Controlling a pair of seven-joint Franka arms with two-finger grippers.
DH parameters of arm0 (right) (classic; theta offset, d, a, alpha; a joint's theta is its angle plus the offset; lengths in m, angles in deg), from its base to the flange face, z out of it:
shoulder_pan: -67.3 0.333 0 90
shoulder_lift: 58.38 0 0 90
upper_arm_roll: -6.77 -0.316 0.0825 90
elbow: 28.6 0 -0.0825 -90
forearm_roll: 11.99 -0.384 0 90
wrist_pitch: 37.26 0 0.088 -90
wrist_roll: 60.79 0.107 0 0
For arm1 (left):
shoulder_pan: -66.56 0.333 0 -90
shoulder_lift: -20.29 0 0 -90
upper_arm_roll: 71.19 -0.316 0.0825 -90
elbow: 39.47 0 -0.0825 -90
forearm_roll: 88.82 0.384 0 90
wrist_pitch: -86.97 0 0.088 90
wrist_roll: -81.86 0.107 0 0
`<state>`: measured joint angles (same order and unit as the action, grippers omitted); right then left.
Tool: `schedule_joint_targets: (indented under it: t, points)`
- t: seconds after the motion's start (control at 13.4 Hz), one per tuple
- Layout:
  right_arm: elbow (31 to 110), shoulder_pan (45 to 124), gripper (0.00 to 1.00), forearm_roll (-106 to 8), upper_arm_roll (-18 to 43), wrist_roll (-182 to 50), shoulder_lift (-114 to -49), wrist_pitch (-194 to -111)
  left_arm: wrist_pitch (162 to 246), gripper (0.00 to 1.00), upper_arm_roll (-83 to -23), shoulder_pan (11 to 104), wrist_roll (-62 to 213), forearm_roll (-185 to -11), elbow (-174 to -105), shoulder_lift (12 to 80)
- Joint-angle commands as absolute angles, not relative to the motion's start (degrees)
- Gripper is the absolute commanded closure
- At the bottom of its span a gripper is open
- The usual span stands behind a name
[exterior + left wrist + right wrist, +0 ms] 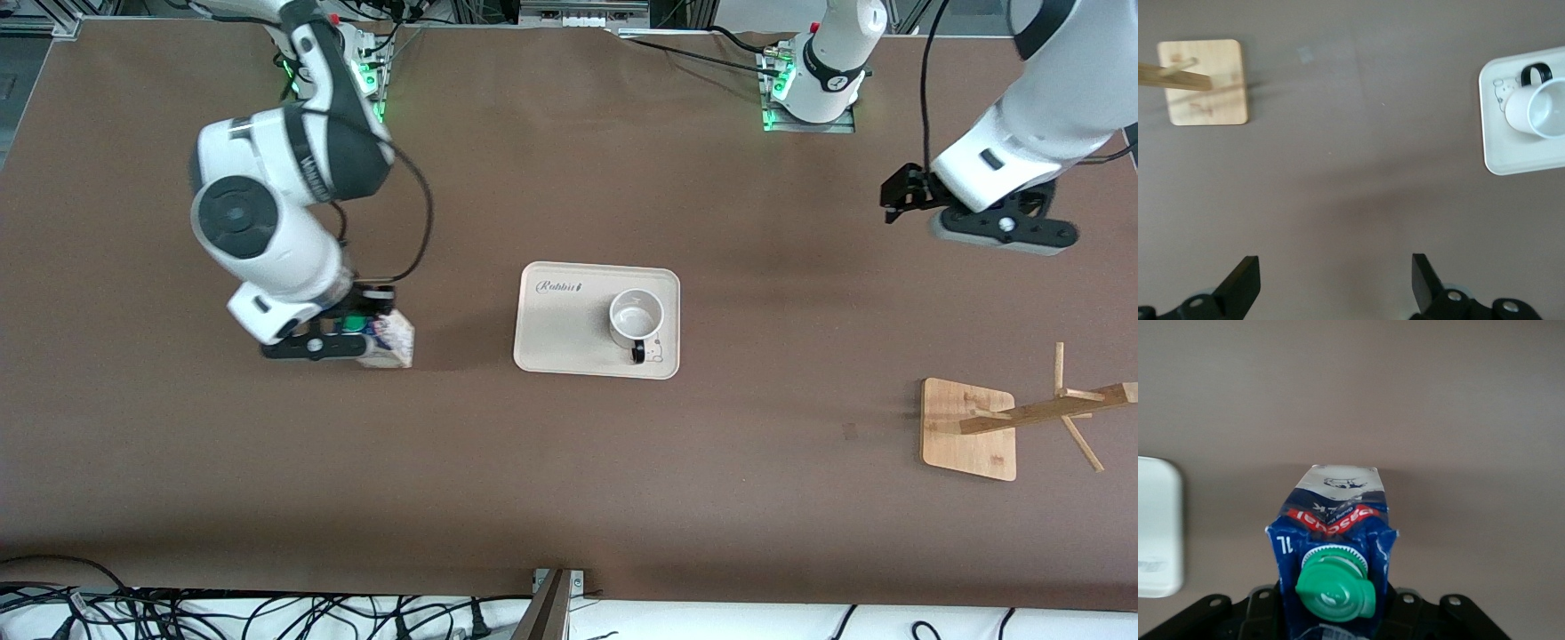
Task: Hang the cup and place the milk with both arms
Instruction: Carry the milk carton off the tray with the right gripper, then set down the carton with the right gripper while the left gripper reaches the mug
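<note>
My front camera looks down from high across the surface [569, 498] toward both bases. My left wrist camera looks down from well up, sharing the tray [1511, 157] and rack [1205, 83]. My right wrist camera sits close over the milk [1335, 540].

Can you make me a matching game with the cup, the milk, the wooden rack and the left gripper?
Things:
1. cup
2. milk
3. rack
4. left gripper

Places or states:
A. open, over bare table
B. on the tray
C. at the right gripper
D. at the left arm's end of the table

Pairs: 1-B, 2-C, 3-D, 4-A
</note>
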<state>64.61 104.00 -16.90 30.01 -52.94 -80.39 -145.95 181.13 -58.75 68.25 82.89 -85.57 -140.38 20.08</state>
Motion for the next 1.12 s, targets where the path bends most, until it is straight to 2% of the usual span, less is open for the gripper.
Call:
schedule_joint_targets:
  t: [0.0, 0.3, 0.45, 0.6, 0.67, 0.75, 0.82, 0.97, 1.05]
  points:
    - [78.1, 104.8, 0.56, -17.5, 35.4, -61.9, -74.5, -153.1, 179.3, 0.0, -58.3, 64.1, 82.9, -86.0, -130.5, 30.0]
    - [84.2, 104.5, 0.55, -20.5, 38.9, -66.8, -74.4, -156.6, 177.7, 0.0, -58.9, 56.8, 82.0, -82.8, -110.5, 47.1]
    - [85.1, 103.6, 0.52, -21.6, 38.9, -67.4, -74.6, -157.6, 178.0, 0.0, -58.7, 54.7, 81.7, -81.3, -106.4, 51.1]
    - [85.6, 103.5, 0.48, -21.7, 38.9, -67.5, -74.8, -158.4, 178.5, 0.0, -58.9, 51.3, 69.6, -81.6, -106.7, 51.8]
    - [85.5, 103.3, 0.37, -21.7, 39.0, -67.5, -74.9, -158.3, 180.1, 0.0, -58.8, 48.7, 58.1, -81.6, -106.8, 52.7]
    - [85.1, 103.3, 0.1, -21.9, 39.0, -66.7, -74.9, -157.9, 182.7, 0.0, -58.9, 45.9, 46.8, -81.4, -106.9, 53.6]
    - [84.2, 103.3, 0.0, -22.8, 38.9, -66.6, -74.7, -157.3, 186.1, 0.0, -58.8, 43.6, 39.3, -81.2, -106.9, 55.0]
    - [81.5, 103.4, 0.0, -22.9, 38.9, -66.6, -74.3, -155.7, 192.2, 0.0, -58.9, 40.0, 31.9, -81.0, -108.5, 56.9]
    - [79.8, 103.4, 0.0, -22.9, 38.9, -66.2, -74.2, -154.0, 193.3, 0.0, -58.9, 38.8, 30.8, -81.0, -111.7, 56.9]
